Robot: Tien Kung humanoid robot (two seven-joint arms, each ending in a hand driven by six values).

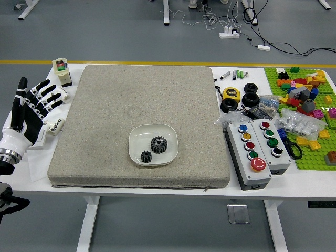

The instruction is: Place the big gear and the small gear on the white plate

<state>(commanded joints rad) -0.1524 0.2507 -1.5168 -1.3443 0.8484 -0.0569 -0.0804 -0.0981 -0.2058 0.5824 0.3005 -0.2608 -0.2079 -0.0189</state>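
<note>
My left hand (39, 93) is over the table's left edge, fingers spread and holding nothing, well left of the plate. The white plate (135, 150), a rounded square, lies on the grey-beige mat. Inside it, the big dark gear (159, 144) lies right of centre. The small black gear (146, 156) is also in the plate, lower left of the big one, with a narrow gap between them. My right hand is out of view.
The mat (100, 105) covers the table's middle. A white box (62, 72) and a white cylinder (56, 126) stand near the hand. To the right are button boxes (245, 157), black rings, a yellow tape measure (231, 94), plastic bags and green baseplates with bricks.
</note>
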